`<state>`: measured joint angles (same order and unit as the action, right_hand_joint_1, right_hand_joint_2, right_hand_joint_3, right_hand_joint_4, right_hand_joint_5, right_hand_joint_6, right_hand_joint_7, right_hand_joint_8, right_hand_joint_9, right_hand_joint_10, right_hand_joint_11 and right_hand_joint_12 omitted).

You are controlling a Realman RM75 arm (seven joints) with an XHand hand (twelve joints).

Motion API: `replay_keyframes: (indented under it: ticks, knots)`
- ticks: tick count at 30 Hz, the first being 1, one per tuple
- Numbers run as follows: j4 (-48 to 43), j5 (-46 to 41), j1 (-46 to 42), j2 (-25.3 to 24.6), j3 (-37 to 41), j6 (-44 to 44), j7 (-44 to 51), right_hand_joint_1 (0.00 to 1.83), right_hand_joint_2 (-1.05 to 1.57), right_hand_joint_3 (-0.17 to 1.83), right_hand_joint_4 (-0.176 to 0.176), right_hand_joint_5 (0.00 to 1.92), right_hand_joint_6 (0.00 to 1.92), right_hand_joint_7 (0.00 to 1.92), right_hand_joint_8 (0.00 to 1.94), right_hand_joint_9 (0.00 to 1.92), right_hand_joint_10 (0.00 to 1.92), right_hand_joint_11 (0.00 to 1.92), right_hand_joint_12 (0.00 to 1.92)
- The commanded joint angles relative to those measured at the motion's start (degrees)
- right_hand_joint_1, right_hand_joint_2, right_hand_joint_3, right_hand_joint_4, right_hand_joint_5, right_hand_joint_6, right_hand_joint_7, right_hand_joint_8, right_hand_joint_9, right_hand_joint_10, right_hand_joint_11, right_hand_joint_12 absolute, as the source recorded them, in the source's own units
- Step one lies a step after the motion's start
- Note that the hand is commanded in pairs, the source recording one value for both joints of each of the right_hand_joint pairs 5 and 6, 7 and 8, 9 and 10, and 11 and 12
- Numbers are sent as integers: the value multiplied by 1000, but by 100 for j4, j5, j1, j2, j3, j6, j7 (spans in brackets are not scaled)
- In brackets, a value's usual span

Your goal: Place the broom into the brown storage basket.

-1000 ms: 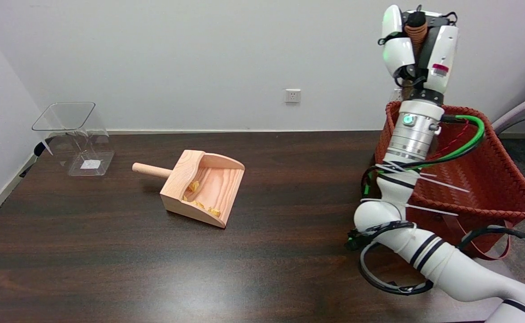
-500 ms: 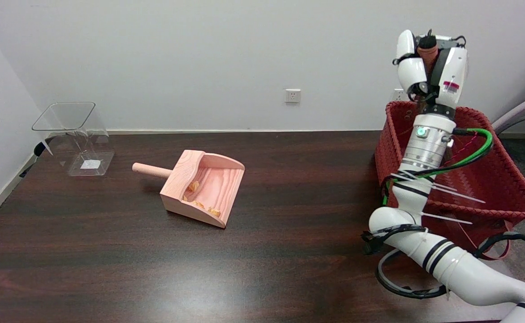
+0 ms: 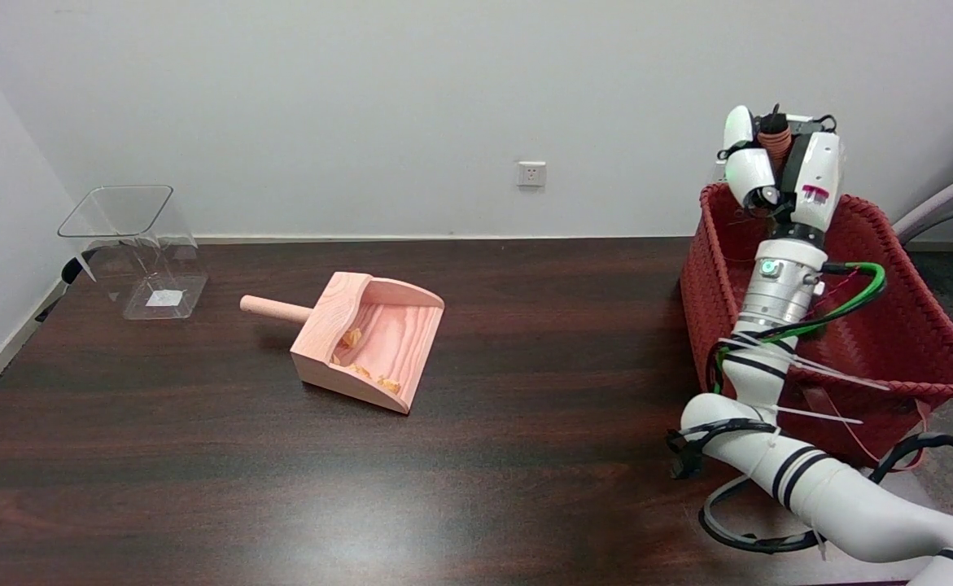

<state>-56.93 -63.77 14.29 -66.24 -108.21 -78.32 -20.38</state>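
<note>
The right hand (image 3: 779, 172) is clenched around the broom (image 3: 775, 140), whose brown ribbed handle with its dark tip pokes up between the white fingers; the brush end is hidden behind the hand and wrist. Compared with a second ago, the hand has come down and drifted a little to the right: then it was high against the wall, well above the rim, and now it sits just over the far left corner of the brown storage basket (image 3: 915, 350), its lower part overlapping the woven rim. Whether the broom's lower end already touches the inside of the basket cannot be told. The forearm has followed, leaning further over the basket's opening, with the green and black cables draped across it.

The basket itself stands at the right end of the dark wooden table (image 3: 199, 472), in the same spot as before. Left of centre lies the wooden dustpan (image 3: 366, 342), unmoved, its round handle pointing left and a few yellow scraps (image 3: 356, 358) inside it. At the far left corner stands a clear plastic container (image 3: 134, 248), also unchanged. A wall socket (image 3: 531, 173) shows on the far wall.
</note>
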Motion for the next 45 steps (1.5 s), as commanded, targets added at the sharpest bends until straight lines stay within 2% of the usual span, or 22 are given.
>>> replay_keyframes:
  ticks: [1,7,9,10,33,34,35,41,45]
  knots:
    - [1046,-65,373,-258,-238,20,-513,675,1571,371,0,1920,1920,1920,1920,1920,1920,1920,1920]
    - [1168,-65,594,-358,-496,245,-521,673,1571,360,0,1920,1920,1920,1920,1920,1920,1920,1920]
    - [813,-116,683,-454,-952,-10,-667,672,1571,353,0,1920,1920,1920,1920,1920,1920,1920,1920]
    - [1203,-62,606,-414,-536,371,-521,672,1571,350,0,1920,1920,1920,1920,1920,1920,1920,1920]
    - [1248,-380,451,-475,-469,323,-473,683,1571,246,0,1920,1920,1920,1920,1920,1920,1920,1920]
    - [1248,-408,446,-471,-469,323,-469,684,1571,250,0,1896,1896,1918,1918,1896,1896,1896,1896]
    - [1248,-440,442,-463,-469,323,-465,689,1571,262,0,1665,1665,1901,1901,1665,1665,1665,1665]
    - [1216,-585,407,-451,-469,344,-465,665,1571,328,0,1225,1225,1557,1557,1225,1225,1225,1225]
    - [1195,-585,407,-451,-456,307,-457,700,1568,334,0,1082,1082,1406,1406,1082,1082,1082,1082]
